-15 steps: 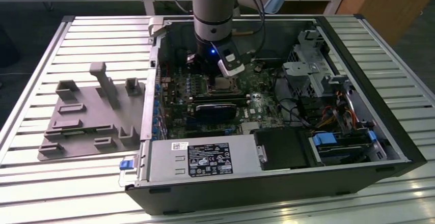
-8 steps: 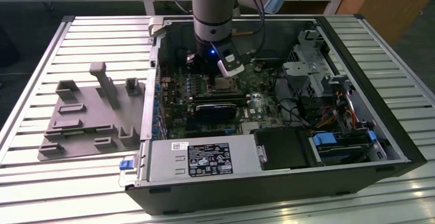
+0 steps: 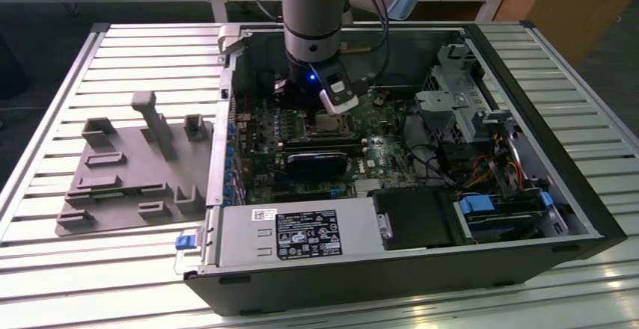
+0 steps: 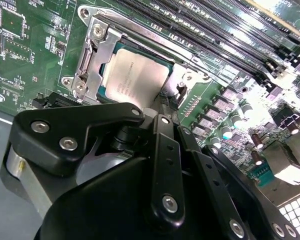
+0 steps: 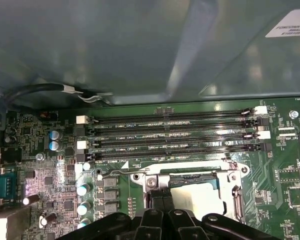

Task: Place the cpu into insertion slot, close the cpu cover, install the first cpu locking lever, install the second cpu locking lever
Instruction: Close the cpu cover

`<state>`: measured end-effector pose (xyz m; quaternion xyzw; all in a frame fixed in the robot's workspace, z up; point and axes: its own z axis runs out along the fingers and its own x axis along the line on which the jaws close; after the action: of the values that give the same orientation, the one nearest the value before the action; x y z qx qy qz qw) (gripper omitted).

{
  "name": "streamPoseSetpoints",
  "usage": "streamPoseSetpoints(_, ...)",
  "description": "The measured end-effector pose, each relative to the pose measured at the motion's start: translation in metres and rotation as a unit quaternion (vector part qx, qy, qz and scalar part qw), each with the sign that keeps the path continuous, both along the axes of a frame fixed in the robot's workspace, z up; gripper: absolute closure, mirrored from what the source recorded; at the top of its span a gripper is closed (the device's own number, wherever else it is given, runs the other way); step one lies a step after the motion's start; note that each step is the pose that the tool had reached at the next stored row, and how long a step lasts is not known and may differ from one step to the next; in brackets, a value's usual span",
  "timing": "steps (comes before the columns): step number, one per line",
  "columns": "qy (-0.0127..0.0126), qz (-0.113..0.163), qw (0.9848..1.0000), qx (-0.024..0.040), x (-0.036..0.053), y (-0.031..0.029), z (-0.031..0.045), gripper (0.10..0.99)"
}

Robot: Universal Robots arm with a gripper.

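- The cpu lies flat in the insertion slot, so I judge the first step done.
- The cpu cover appears to lie down around the chip, its window framing the pale top; I judge it closed, but I cannot tell how firmly it sits.
- A thin locking lever runs along the socket's edge on the side of the memory slots. I cannot tell whether it is hooked, so I count both levers as work left.
- My gripper has its jaws pressed together with nothing between them, the tips right at the socket's rim, beside the chip.
- The chip's top is a smooth, matt, silver-grey square with rounded corners.
- The cover is thin stamped steel, bright and hard-edged, held by small round screw heads.
- The lever is bare round wire, bent at its end.
- The motherboard is glossy green, busy with small parts and shiny cylindrical capacitors.
- My own links are black, rounded plates joined by silver pins.
- In the exterior view the board lies inside an open black computer case, which rests on a ribbed metal desk next to a grey moulded fixture.
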<state>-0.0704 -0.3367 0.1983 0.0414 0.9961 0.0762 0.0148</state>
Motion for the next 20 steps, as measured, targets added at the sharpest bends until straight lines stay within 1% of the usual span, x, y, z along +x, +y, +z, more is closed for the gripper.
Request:
streamPoseSetpoints(4, 0.0001, 0.000, 1.0000, 0.0000, 0.0006, -0.0001, -0.0001, 0.980)
streamPoseSetpoints(12, -0.0001, 0.000, 1.0000, 0.0001, 0.0047, 0.0000, 0.0002, 0.980)
streamPoseSetpoints(14, -0.0008, 0.000, 1.0000, 0.0011, 0.0050, 0.0004, 0.0021, 0.980)
streamPoseSetpoints(16, -0.0001, 0.000, 1.0000, 0.0000, 0.0048, 0.0000, 0.0060, 0.980)
streamPoseSetpoints(20, -0.0001, 0.000, 1.0000, 0.0001, 0.0042, -0.0001, 0.0065, 0.980)
